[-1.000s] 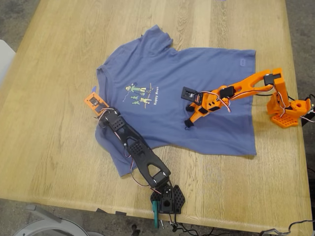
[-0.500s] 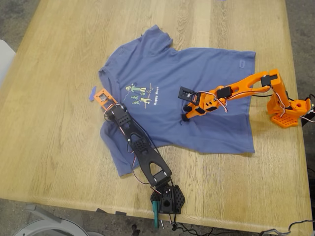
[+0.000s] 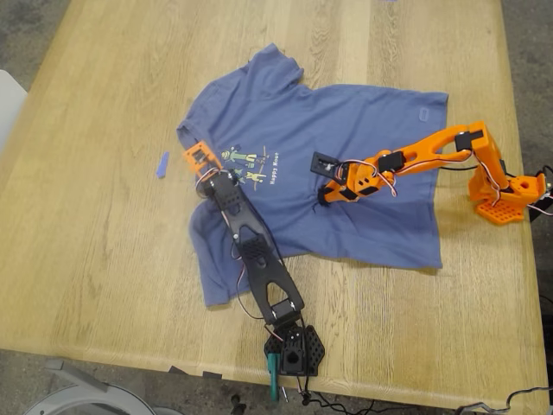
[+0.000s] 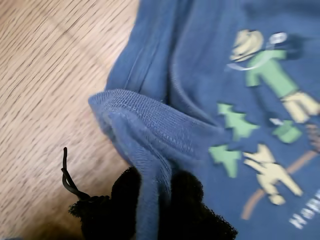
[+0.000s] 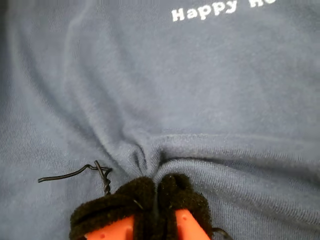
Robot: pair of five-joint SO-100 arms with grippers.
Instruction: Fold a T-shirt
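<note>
The slate-blue T-shirt (image 3: 363, 112) lies spread on the wooden table, print (image 3: 246, 164) facing up. My first gripper (image 3: 200, 156), on the black arm, is shut on the collar band (image 4: 145, 117). The collar band runs between its black pads (image 4: 122, 197), beside the cartoon figures (image 4: 260, 125). The collar edge is pulled inward over the chest. My second gripper (image 3: 327, 192), on the orange arm, is shut on a pinched ridge of the shirt's middle (image 5: 150, 150), just below the pale lettering (image 5: 205, 11). Creases fan out from its pads (image 5: 182, 192).
A small blue tape strip (image 3: 162, 164) lies on the bare wood (image 3: 86, 259) towards the exterior view's left of the shirt. The black arm's base (image 3: 294, 350) stands at the near table edge. The orange base (image 3: 501, 194) stands at the exterior view's right.
My first gripper has carried the collar edge towards the exterior view's right, onto the chest, uncovering the blue tape strip. My second gripper has crept slightly leftward in that view, bunching the fabric.
</note>
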